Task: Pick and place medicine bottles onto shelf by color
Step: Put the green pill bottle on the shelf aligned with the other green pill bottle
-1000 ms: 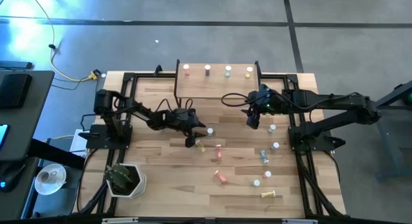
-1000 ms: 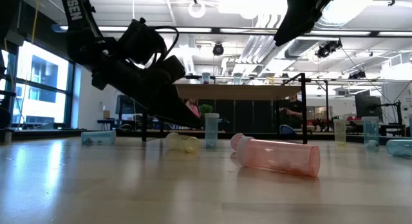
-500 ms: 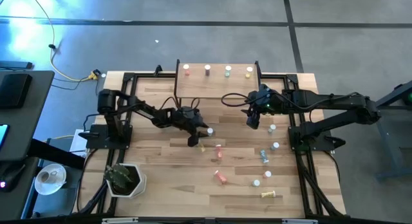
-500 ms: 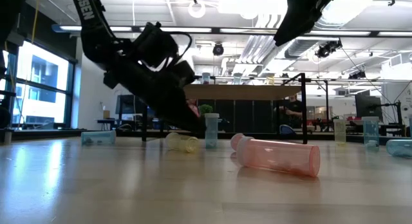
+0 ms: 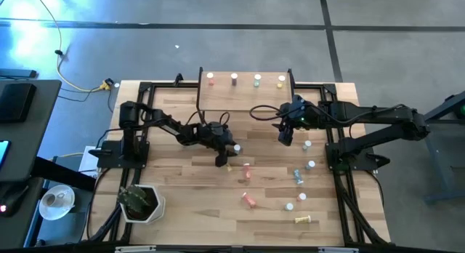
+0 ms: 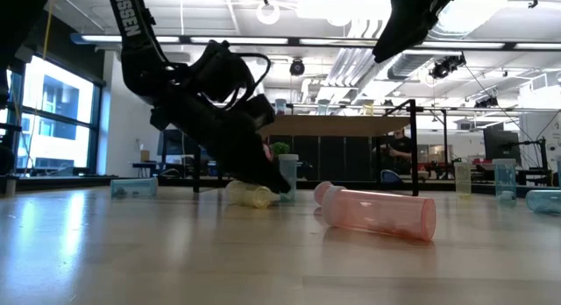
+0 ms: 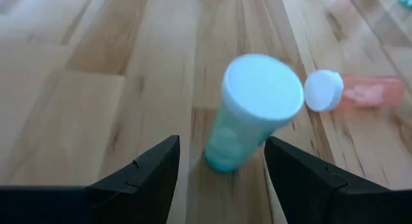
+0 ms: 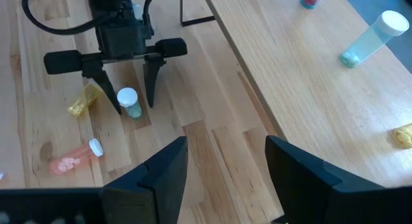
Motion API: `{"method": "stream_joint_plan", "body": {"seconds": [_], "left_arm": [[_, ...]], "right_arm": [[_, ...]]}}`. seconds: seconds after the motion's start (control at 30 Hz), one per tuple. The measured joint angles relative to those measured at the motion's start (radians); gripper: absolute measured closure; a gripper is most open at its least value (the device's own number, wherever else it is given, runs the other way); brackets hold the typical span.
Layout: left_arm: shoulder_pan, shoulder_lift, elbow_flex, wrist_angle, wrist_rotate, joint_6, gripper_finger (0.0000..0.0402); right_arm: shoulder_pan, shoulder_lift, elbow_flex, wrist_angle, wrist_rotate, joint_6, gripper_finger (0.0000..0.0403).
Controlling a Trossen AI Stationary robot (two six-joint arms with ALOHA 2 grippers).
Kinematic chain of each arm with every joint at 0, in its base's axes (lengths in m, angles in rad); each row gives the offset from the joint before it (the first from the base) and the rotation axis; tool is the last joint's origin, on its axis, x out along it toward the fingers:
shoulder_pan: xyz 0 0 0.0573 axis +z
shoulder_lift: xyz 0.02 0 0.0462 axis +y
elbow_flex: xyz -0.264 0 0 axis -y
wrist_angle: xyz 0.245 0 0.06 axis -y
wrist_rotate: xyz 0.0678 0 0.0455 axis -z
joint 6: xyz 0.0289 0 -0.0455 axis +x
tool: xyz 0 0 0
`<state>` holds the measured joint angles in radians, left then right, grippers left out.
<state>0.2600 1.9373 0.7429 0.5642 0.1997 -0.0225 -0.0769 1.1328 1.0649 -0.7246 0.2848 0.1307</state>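
Two open fingers of the left gripper (image 7: 219, 169) straddle an upright green bottle (image 7: 248, 118) mid-table, its long axis vertical, cap up, dead centre between them. Right gripper (image 5: 285, 139), jaws apart and empty, hangs near the shelf (image 5: 247, 100), farther off.

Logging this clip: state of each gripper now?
Left gripper: open, straddling an upright teal bottle, not gripping.
Right gripper: open, empty, near the shelf.
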Motion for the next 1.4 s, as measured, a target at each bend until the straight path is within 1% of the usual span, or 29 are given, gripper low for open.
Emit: {"method": "stream_joint_plan", "body": {"seconds": [0.2, 0.6, 0.77, 1.13, 1.4], "left_arm": [[0.000, -0.001, 0.000, 0.003, -0.001, 0.000, 0.0190], [0.002, -0.001, 0.000, -0.014, -0.010, 0.016, 0.0255], [0.002, -0.001, 0.000, 0.001, -0.010, 0.016, 0.0275], [0.002, -0.002, 0.000, 0.015, -0.012, 0.027, 0.0307], [0.002, -0.002, 0.000, 0.015, -0.012, 0.026, 0.0310]], "right_arm": [[0.000, 0.000, 0.000, 0.000, 0.000, 0.000, 0.0203], [0.000, 0.000, 0.000, 0.001, 0.000, 0.000, 0.0203], [0.000, 0.000, 0.000, 0.001, 0.000, 0.000, 0.0203], [0.000, 0.000, 0.000, 0.002, 0.000, 0.000, 0.0203], [0.000, 0.000, 0.000, 0.005, 0.000, -0.009, 0.0203]]}}
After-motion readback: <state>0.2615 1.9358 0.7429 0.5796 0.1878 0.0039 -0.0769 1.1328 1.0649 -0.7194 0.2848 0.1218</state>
